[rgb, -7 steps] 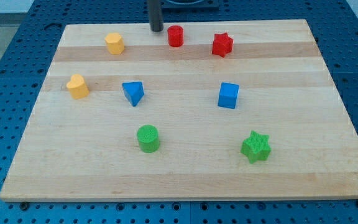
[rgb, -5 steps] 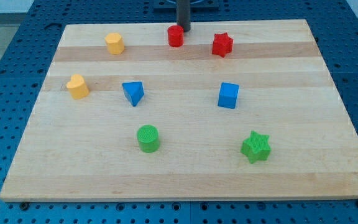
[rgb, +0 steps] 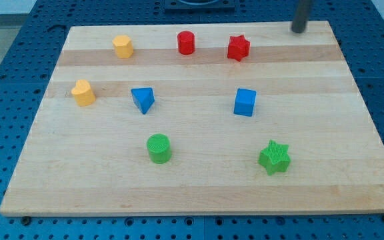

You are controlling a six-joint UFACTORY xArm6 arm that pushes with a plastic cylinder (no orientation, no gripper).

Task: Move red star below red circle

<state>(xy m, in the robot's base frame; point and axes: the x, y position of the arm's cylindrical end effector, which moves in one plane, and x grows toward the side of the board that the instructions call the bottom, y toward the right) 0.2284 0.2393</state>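
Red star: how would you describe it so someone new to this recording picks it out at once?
Start at the wooden board and follow the row of blocks nearest the view's top. The red star is the rightmost block in that row, just right of the red circle and down-left of my tip, which does not touch it. It is the only red block with points; the other star is green.

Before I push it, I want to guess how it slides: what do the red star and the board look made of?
The red star looks like matte plastic, possibly 3D-printed: uniform colour, faint ridged texture, no gloss. The board looks like light unvarnished or satin-finished wood: visible grain and lengthwise plank bands of differing tone. My tip is at the view's top right, apart from the star.
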